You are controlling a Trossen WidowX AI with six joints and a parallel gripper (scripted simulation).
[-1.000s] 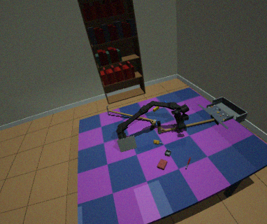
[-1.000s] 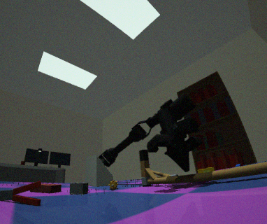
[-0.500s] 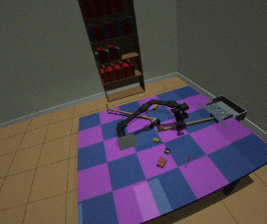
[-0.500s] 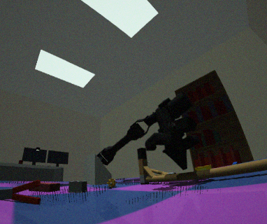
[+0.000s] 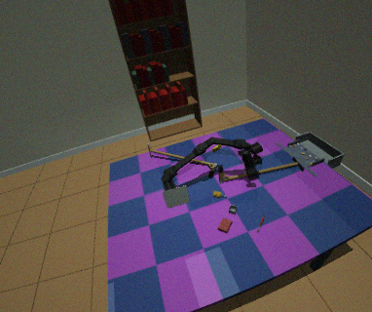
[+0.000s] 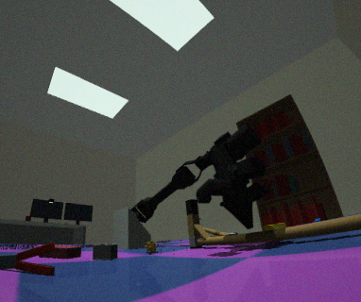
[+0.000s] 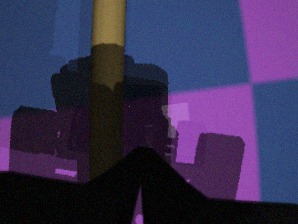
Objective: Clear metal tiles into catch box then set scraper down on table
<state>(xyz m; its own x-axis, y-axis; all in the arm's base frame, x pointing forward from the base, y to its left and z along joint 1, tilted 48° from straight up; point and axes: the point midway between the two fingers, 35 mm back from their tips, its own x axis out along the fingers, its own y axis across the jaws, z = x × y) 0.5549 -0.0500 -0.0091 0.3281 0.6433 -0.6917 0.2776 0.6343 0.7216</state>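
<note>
The long scraper (image 5: pixel 276 169) (image 6: pixel 338 226) (image 7: pixel 109 25) lies on the table, its wooden handle pointing toward the steel bench plate (image 5: pixel 319 155). An upright dark-tipped grip (image 5: pixel 221 171) (image 6: pixel 192 208) stands at its near end. A thin grey blade lies across the plate's near side. Several small tiles (image 5: pixel 303 153) show on the plate; their exact positions are blurred. The catch box (image 5: pixel 337 160) is at the far end. My gripper (image 5: pixel 252 176) (image 6: pixel 249 226) (image 7: pixel 144 151) is shut and empty, pointing down just above the handle. In the wrist view the handle passes behind the fingers, left of their tips.
A second wooden stick tool (image 5: pixel 173 156) lies behind the arm. A yellow object (image 5: pixel 217 194), a small dark piece (image 5: pixel 233 209), a red block (image 5: pixel 225 224) and a red-handled tool (image 5: pixel 262 221) lie toward the front. Another yellow object (image 5: pixel 216 147) lies behind the arm.
</note>
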